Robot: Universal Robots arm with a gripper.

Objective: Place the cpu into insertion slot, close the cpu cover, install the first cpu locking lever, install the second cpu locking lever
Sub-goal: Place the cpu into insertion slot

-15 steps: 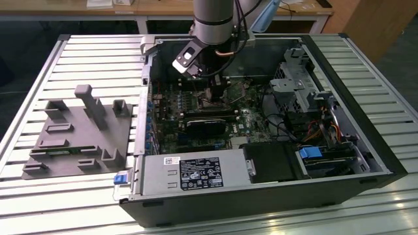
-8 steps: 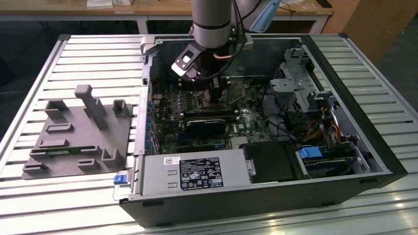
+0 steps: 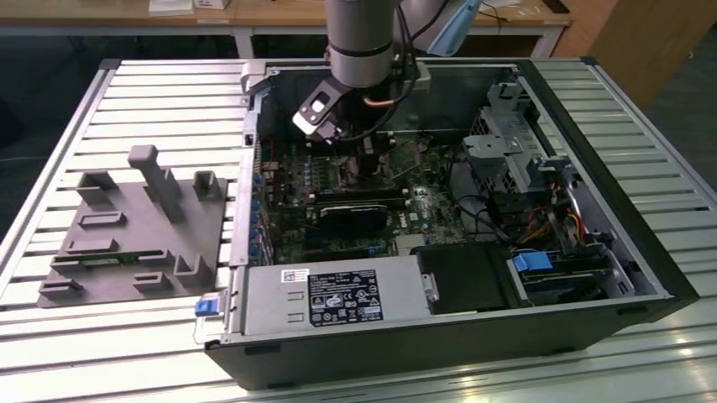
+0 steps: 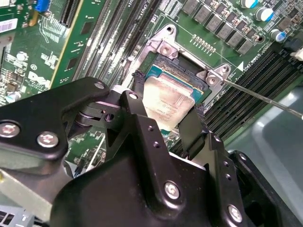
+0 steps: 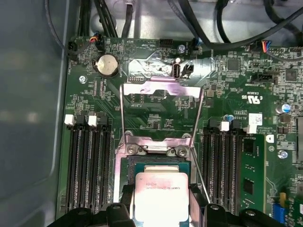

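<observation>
In the exterior view the robot arm (image 3: pixel 361 42) reaches down into an open computer case (image 3: pixel 448 344) that lies on its side on a slatted metal surface (image 3: pixel 134 101). A grey moulded fixture (image 3: pixel 134 227) sits beside the case toward the exterior view's left, and the boxy power supply (image 3: pixel 336 302) fills the case's near edge. In both wrist views the claw (image 4: pixel 168 111) pinches the cpu (image 4: pixel 168 99) by two opposite edges, one black finger (image 5: pixel 124 198) on each side and the dull silver top facing up. The cpu sits directly over the insertion slot (image 5: pixel 156 162), whose dark, metal-rimmed square shows just beyond the chip; whether the chip already rests in the slot or is held just above it cannot be told. The cpu cover (image 5: pixel 161 88) is swung open on its hinge at the slot's far edge, and the green motherboard (image 5: pixel 156 118) shows through its square window. A thin locking lever (image 4: pixel 265 97) runs out from a corner bracket of the slot, away from the cover. Long black memory slots (image 5: pixel 87 165) flank the socket on both sides. In the first wrist view, a round coin battery (image 5: pixel 108 65) sits on the board beyond the open cover.
</observation>
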